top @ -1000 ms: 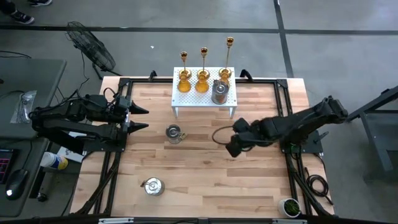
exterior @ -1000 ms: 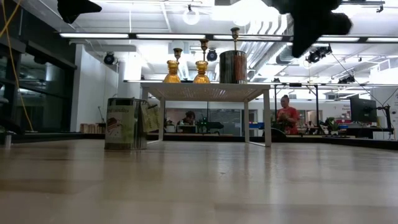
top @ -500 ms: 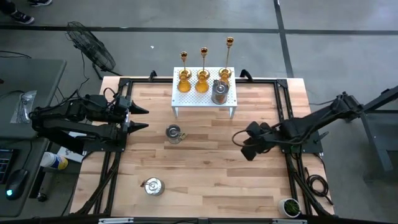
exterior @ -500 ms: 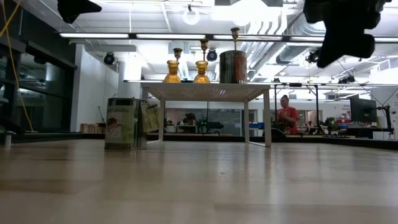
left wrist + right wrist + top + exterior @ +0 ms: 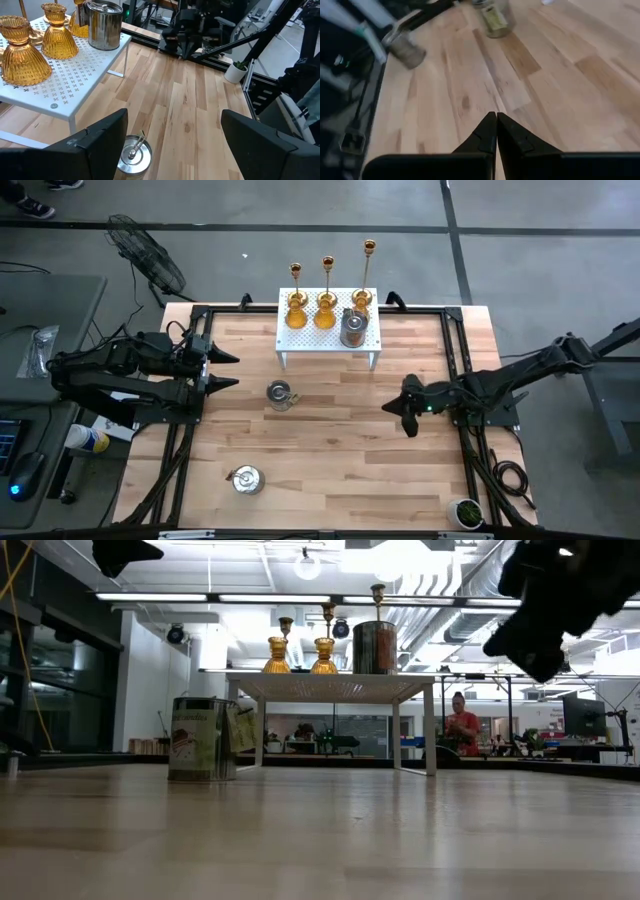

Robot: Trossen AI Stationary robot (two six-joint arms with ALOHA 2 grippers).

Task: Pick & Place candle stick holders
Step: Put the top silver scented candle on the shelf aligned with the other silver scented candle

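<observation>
The white rack (image 5: 329,328) carries three gold candlesticks (image 5: 327,264), amber cups (image 5: 296,312) and one silvery pot (image 5: 352,330); two pots (image 5: 279,394) sit on the table in front of it; the right gripper (image 5: 405,409), fingers together and empty, hovers right of that front area; the left gripper (image 5: 226,370) waits spread to the rack's left; a careless sweep risks toppling a pot.

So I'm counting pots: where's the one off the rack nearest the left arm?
In the high view, the pot stands on the table just in front of the rack, toward its left end.

Amber cups (image 5: 310,310) – white perforated rack (image 5: 365,340)
</observation>
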